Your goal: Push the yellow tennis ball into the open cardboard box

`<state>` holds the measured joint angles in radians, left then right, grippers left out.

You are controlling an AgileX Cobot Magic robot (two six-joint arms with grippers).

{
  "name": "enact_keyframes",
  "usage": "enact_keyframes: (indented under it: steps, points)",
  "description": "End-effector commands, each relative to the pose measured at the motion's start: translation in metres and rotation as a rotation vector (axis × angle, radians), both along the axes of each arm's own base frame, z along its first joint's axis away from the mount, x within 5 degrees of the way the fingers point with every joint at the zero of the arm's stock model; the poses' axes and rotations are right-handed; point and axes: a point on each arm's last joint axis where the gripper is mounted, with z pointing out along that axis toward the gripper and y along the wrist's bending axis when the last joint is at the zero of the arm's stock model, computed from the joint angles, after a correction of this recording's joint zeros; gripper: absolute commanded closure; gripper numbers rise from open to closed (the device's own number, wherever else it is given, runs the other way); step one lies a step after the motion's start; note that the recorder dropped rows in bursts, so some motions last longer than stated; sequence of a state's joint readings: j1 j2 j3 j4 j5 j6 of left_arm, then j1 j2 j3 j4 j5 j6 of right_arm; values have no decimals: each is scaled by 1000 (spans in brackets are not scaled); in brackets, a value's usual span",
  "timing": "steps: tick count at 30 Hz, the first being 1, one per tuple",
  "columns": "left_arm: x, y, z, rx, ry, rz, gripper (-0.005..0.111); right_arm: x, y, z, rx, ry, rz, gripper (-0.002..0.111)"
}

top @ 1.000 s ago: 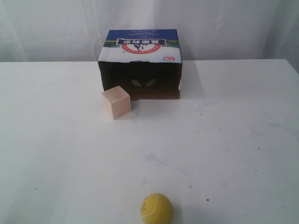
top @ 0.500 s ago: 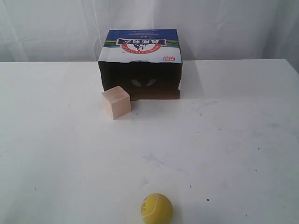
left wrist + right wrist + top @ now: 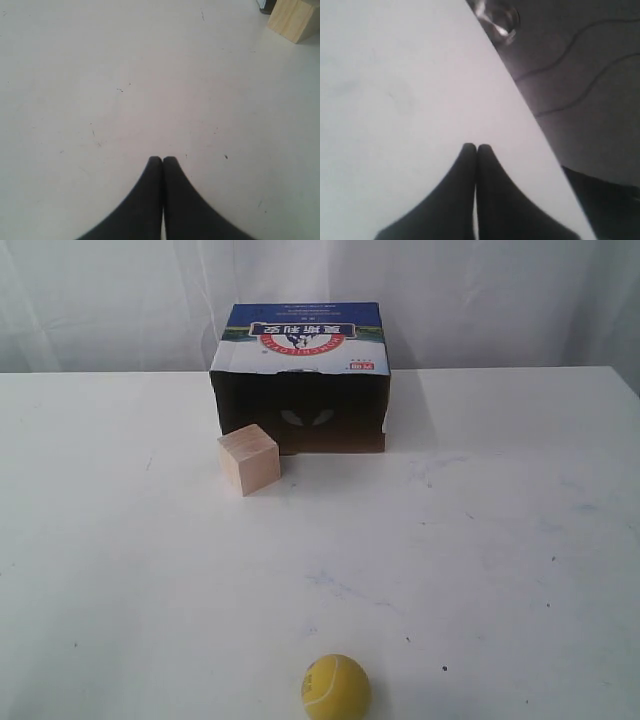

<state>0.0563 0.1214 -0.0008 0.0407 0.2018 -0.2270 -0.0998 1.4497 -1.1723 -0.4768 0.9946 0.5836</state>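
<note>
Zero displacement of the items is recorded over the last second: the exterior view shows every item where it was, and neither arm has entered that view. The push has therefore not begun.

Item positions:
- The yellow tennis ball (image 3: pixel 336 687) rests close to the near edge of the bench (image 3: pixel 520 500), roughly midway along it, with nothing touching it.
- The open cardboard box (image 3: pixel 300 370) stands at the far edge, about midway along, its dark mouth facing the near edge. Ball and box are well apart.
- A wooden cube (image 3: pixel 249 460) sits just in front of the left side of the box mouth. Whether it touches the carton cannot be told.

Grippers:
- The left gripper (image 3: pixel 162 161) has its fingers pressed together tip to tip and holds nothing. It hangs over bare bench, with the cube at the corner of its wrist view.
- The right gripper (image 3: pixel 477 147) is likewise closed tight and empty. It hangs over the bench close to one edge, with floor visible beyond. Which edge cannot be confirmed from that view.

Assessment: the whole task remains outstanding. Closed fingers suit a pushing contact, so no change of grip appears necessary. In my judgement the ball lies slightly right of the middle of the box mouth, so a near-straight push toward the far edge should enter. The cube narrows the left side of the opening, and a ball that drifts left could strike it and be deflected.
</note>
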Motion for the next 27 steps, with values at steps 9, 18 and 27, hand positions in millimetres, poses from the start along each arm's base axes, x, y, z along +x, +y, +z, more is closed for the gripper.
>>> enact_keyframes:
  steps: [9, 18, 27]
  points:
    - [0, 0, 0, -1, 1, 2, 107, -28, 192, -26, 675, 367, 1056, 108]
    - [0, 0, 0, -1, 1, 2, 107, -56, 278, -59, 346, 154, 1321, 108]
    - [0, 0, 0, -1, 1, 2, 107, -94, 301, -73, 604, 321, 1391, 108]
